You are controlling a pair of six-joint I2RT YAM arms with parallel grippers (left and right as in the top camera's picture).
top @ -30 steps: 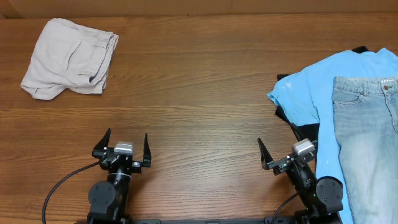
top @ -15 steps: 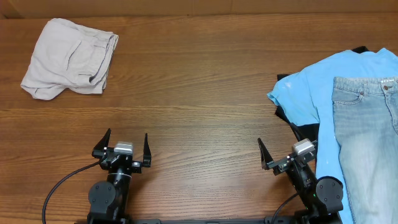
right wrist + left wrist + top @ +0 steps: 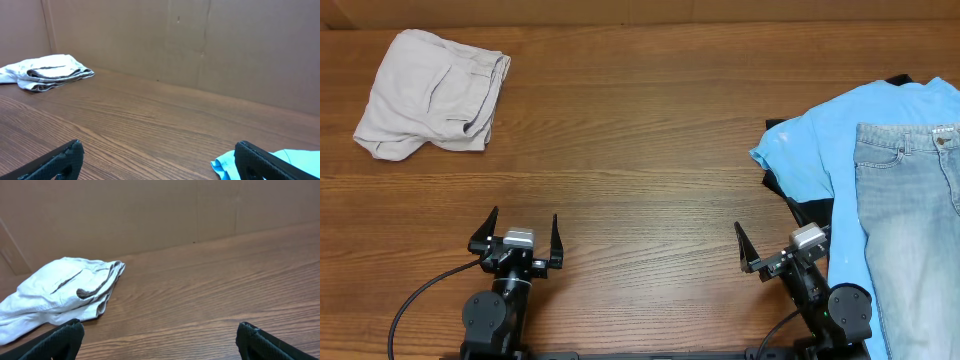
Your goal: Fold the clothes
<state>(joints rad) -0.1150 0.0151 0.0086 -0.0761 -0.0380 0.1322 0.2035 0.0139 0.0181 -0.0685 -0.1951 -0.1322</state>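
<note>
Your shorts [image 3: 432, 93] lie in a loose, doubled-over heap at the far left corner of the desk [image 3: 640, 130], well apart from both arms. The left gripper [image 3: 525, 216] sits at the near edge with its jaws wide and nothing in them. The right gripper [image 3: 778, 245] is the same, wide and empty, just beside the T-shirt [image 3: 815, 140].

As I read it, the step in hand is the first reach, so send the left arm, since the heap is on its side. Come in low over the bare wood and take one layer of cloth at an outer edge rather than pinching the whole bundle. The waistband edge faces right in the left wrist view, and it looks the firmest place to bite. Drag the shorts toward the middle of the desk, so that the right arm can reach them too, before you try any crease. Spread them flat first, because a fold laid over bunched cloth will likely spring open.

Keep the right arm away from the pile on its side (none of that is yours to fold).

Counted: one pair of shorts, one T-shirt, one pair of jeans [image 3: 905, 220] lying over the T-shirt, one dark cloth [image 3: 808, 210] peeking out beneath, and two grippers.
</note>
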